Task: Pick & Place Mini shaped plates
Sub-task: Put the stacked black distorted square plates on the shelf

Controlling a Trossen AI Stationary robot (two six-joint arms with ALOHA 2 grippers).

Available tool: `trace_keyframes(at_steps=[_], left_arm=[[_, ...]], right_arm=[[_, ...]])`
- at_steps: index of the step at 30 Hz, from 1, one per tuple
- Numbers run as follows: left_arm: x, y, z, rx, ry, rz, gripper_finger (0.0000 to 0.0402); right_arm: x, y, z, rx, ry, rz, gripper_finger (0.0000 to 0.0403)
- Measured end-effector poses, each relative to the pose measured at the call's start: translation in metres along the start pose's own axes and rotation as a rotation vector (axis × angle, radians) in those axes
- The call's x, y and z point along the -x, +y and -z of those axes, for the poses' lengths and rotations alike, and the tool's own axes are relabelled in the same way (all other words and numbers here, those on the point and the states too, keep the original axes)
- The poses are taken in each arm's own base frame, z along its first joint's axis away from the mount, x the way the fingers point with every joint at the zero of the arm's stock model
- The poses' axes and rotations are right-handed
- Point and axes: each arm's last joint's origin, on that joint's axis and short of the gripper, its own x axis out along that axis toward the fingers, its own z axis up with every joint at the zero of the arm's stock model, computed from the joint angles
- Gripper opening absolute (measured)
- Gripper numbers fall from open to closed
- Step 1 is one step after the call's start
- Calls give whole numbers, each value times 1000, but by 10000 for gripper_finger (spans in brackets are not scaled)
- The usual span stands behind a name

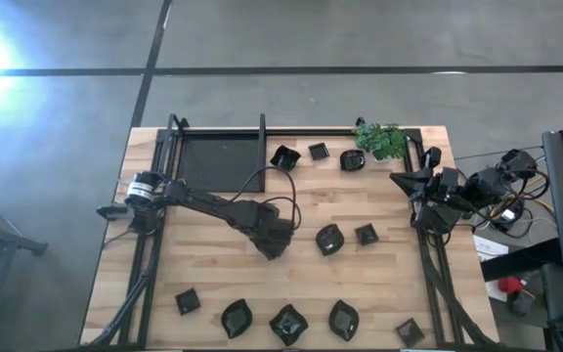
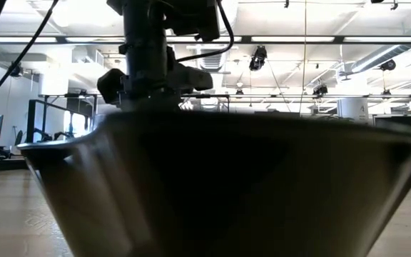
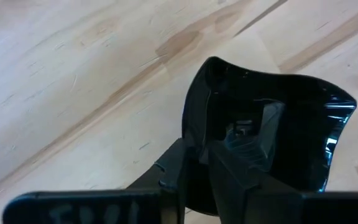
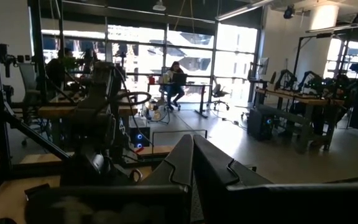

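At the centre of the tabletop (image 1: 213, 284), the left gripper (image 1: 274, 246) has its fingers (image 3: 229, 168) part open about the rim of one mini shaped plate (image 3: 272, 137), glossy black with a wavy edge. The other plates lie apart: three at twelve o'clock near the plant (image 1: 380, 140) and tray (image 1: 221, 161), two at three o'clock, five along six o'clock. The right gripper (image 4: 191, 162) waits at the three o'clock edge, fingers pressed together and empty.

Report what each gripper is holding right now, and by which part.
The left gripper is holding nothing yet; it is part open about a mini shaped plate's rim, with one finger inside the dish and one outside. The right gripper, waiting at the table's right edge, is shut on nothing.
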Motion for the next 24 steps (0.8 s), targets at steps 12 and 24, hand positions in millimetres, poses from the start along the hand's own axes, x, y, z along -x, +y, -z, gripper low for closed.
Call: trace_keyframes(at_steps=[12,24], left_arm=[[-4,4,0,-32,-27,-21,62],[-26,5,5,-13,-29,70,62]], right_arm=[[0,0,0,0,0,0,8],[0,0,0,-3,0,0,8]])
